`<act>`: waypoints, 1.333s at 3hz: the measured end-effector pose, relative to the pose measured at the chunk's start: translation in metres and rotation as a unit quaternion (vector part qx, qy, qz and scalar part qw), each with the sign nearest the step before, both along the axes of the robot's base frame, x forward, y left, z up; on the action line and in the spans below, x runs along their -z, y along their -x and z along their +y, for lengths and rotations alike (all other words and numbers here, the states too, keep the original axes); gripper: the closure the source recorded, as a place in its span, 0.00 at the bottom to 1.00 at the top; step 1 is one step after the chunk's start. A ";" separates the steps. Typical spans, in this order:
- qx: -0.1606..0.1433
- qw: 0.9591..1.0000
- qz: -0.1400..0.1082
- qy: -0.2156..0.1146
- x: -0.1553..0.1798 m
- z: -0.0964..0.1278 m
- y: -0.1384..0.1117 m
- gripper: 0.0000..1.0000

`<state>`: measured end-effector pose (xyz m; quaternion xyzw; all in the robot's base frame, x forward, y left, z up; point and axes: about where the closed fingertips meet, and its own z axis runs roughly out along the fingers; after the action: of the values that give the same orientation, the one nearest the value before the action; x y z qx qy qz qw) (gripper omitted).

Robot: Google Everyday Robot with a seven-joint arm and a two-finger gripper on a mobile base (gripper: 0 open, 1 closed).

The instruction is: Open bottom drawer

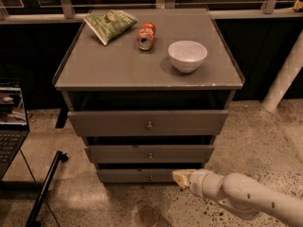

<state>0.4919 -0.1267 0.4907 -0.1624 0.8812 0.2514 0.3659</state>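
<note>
Where the arm reaches in from the lower right, the end effector sits low in front of the right part of the bottom drawer, just right of its knob. Whether it is released or clenched cannot be told. That drawer is the lowest of three fronts under the table, near the floor. On the table are a green bag, a tipped red can and a white bowl.
</note>
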 end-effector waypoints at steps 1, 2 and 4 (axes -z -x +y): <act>0.050 0.998 0.024 -0.036 0.061 0.005 -0.002 1.00; 0.075 0.995 0.045 -0.057 0.109 0.009 -0.004 1.00; 0.092 0.991 0.065 -0.067 0.149 0.015 -0.005 1.00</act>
<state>0.4965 -0.1115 0.3418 -0.0389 0.8954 0.2851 0.3399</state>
